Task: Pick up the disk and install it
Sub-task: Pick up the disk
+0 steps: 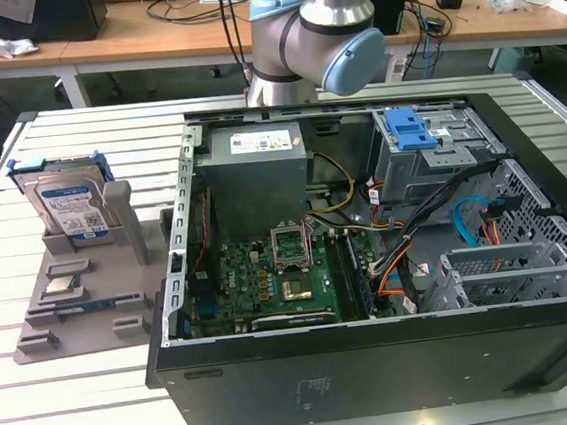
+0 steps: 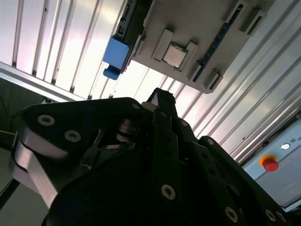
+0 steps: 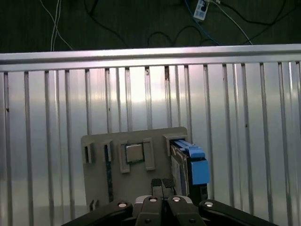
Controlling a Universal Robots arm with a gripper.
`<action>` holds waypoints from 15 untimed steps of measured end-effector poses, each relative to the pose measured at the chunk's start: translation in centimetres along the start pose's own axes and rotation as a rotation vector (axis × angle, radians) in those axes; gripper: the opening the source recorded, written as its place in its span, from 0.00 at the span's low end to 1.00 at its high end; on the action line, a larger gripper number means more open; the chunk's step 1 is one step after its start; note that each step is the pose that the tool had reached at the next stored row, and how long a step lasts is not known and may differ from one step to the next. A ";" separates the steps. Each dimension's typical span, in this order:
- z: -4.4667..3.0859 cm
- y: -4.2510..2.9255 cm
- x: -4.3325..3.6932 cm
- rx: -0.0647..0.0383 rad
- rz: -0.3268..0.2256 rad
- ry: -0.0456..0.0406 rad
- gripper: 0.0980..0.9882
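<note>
Upright disk (image 3: 190,162) apart from end effector (image 3: 162,183)

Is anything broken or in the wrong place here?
Nothing looks broken or spilled. The disk stands upright in its slot on the grey holder, the small chip lies flat in its pocket, and the computer case lies open.

So the arm (image 1: 318,23) is up at the far edge in the exterior view, a silver tube rising out of two stubby grey joints with light-blue caps. In both wrist views the black gripper (image 3: 162,184) points away from the cameras, bolted linkage bars fanning out behind it. The fingertips (image 3: 156,184) look pressed together with nothing between them, as far as I can tell.
</note>
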State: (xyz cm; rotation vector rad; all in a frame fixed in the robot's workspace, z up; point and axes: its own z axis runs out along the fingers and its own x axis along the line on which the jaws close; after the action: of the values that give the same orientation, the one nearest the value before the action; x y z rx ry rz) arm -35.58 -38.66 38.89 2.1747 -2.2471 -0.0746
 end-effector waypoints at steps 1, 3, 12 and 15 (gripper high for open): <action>0.00 0.00 0.00 0.000 -0.008 0.0003 0.01; 0.00 0.00 0.00 -0.001 -0.033 0.0014 0.01; 0.00 0.00 0.00 -0.003 -0.135 0.0058 0.01; 0.00 0.00 0.00 -0.004 -0.167 0.0072 0.01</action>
State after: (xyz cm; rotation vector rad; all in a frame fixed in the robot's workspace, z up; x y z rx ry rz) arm -35.58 -38.66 38.88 2.3514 -2.0556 -0.0725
